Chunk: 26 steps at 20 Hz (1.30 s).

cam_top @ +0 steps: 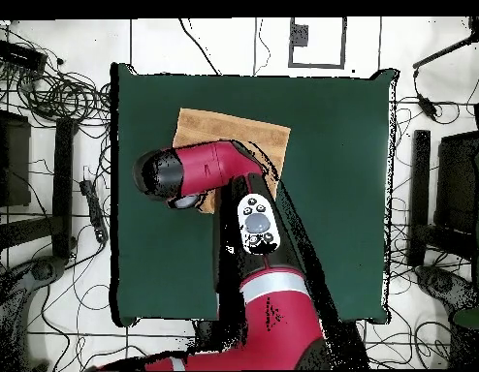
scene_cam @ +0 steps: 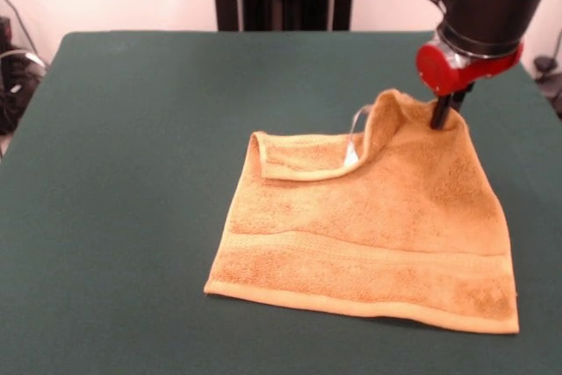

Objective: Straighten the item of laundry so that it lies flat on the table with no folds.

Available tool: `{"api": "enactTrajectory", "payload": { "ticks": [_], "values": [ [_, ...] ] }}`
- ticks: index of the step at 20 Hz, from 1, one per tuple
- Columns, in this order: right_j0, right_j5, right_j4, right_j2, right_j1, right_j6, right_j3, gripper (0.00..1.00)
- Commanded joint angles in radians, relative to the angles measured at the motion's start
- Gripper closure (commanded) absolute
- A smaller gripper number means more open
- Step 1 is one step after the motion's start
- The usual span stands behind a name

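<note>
My jaws are down at the far right corner of the towel, and they have that corner pinched: the cloth rises in a peak to the dark tip showing below my red wrist, while the rest of the towel slopes away from it. How far apart the jaws stand I cannot make out, since only one dark tip shows against the cloth.

The golden-orange towel lies on the green surface, right of the middle in the front view and toward the near edge. Its near edge rests flat, with a woven band running across just above the hem. The left side also lies flat, but the far edge is turned over toward the front camera in a narrow fold, showing the pale hem from the far left corner across to the lifted peak. A small white tag sits at that folded edge, just below the peak and left of my jaws.

From above, my red arm reaches across the surface and covers much of the towel; only a strip of it shows beyond my wrist, toward the side of the surface away from my base.
</note>
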Motion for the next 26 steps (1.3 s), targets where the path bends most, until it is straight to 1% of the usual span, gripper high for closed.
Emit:
{"api": "enactTrajectory", "payload": {
  "ticks": [1,8,13,18,20,23,24,25,26],
  "values": [
    [0.044,-0.118,0.034,-0.011,0.045,0.262,0.081,1.00],
    [0.046,-0.139,0.048,-0.033,0.023,0.252,0.133,1.00],
    [0.043,-0.167,0.039,-0.045,0.003,0.241,0.179,1.00],
    [0.032,-0.165,0.047,-0.042,-0.018,0.217,0.220,1.00],
    [0.022,-0.150,0.070,-0.034,-0.032,0.218,0.250,1.00],
    [-0.016,-0.117,0.131,0.021,-0.058,0.189,0.284,1.00],
    [-0.021,-0.090,0.152,0.035,-0.059,0.181,0.272,1.00],
    [-0.028,-0.085,0.168,0.042,-0.069,0.175,0.285,1.00],
    [-0.019,-0.066,0.178,0.041,-0.060,0.175,0.260,1.00]
  ]
}}
